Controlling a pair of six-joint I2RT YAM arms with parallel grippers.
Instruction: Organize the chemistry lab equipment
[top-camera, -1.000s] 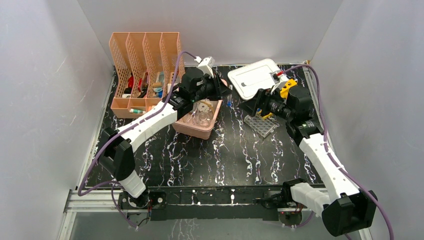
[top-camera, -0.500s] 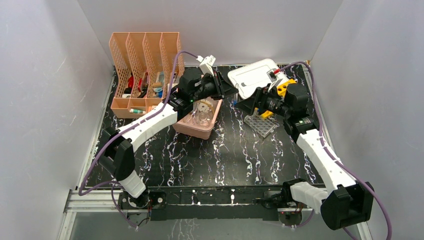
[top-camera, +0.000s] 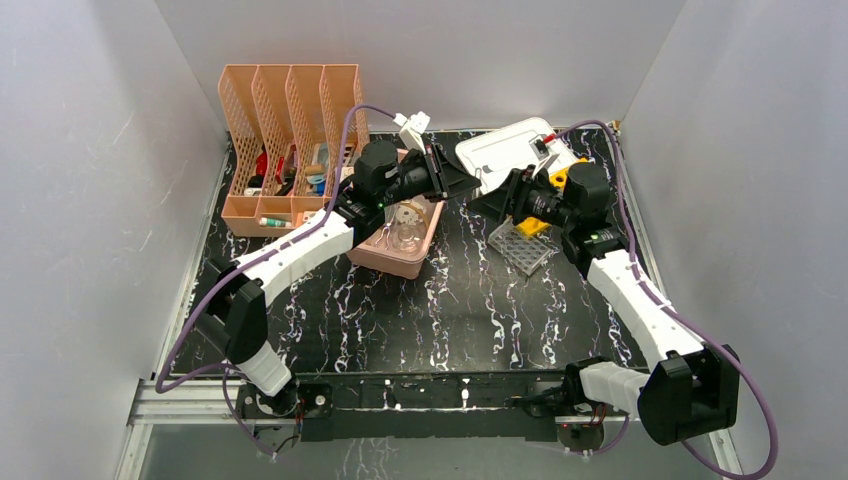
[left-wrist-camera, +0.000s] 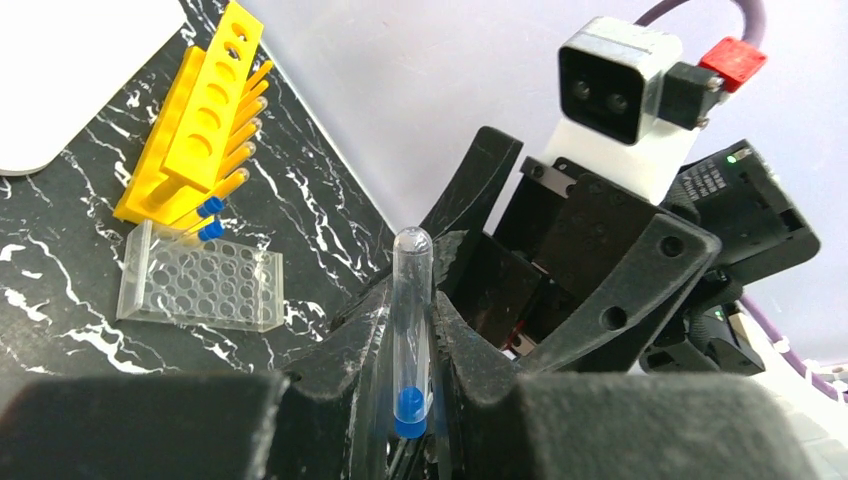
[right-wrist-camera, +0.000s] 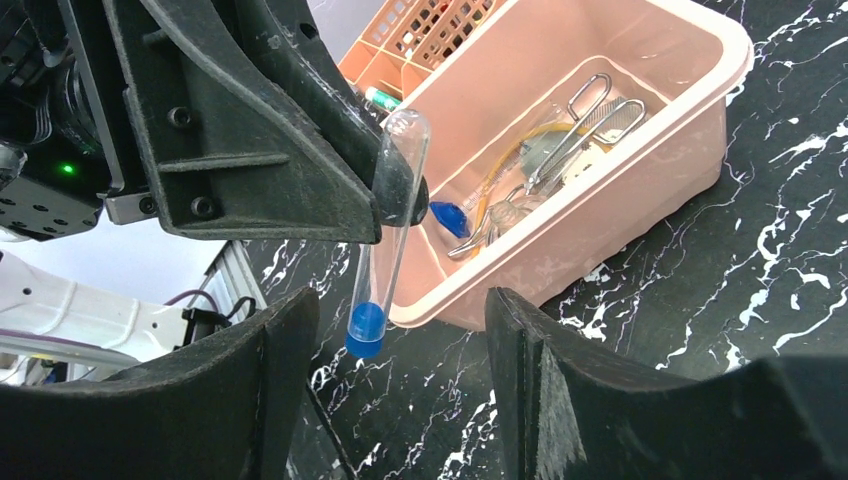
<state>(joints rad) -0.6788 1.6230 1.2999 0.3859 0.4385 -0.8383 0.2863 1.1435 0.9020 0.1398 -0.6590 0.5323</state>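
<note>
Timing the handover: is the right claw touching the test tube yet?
Apart. The right wrist view shows the test tube, held by the left claw, with table visible between it and both right claw fingers.

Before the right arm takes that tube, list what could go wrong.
The left gripper pinches the test tube only at its fingertips, so a knock from the right gripper, open close by, could tilt or drop it. If the left lets go early, the tube may fall beside the pink tub.

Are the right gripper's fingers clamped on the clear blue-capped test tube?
No, the right gripper stands open, its fingers off the clear blue-capped test tube, which the left gripper pinches.
</note>
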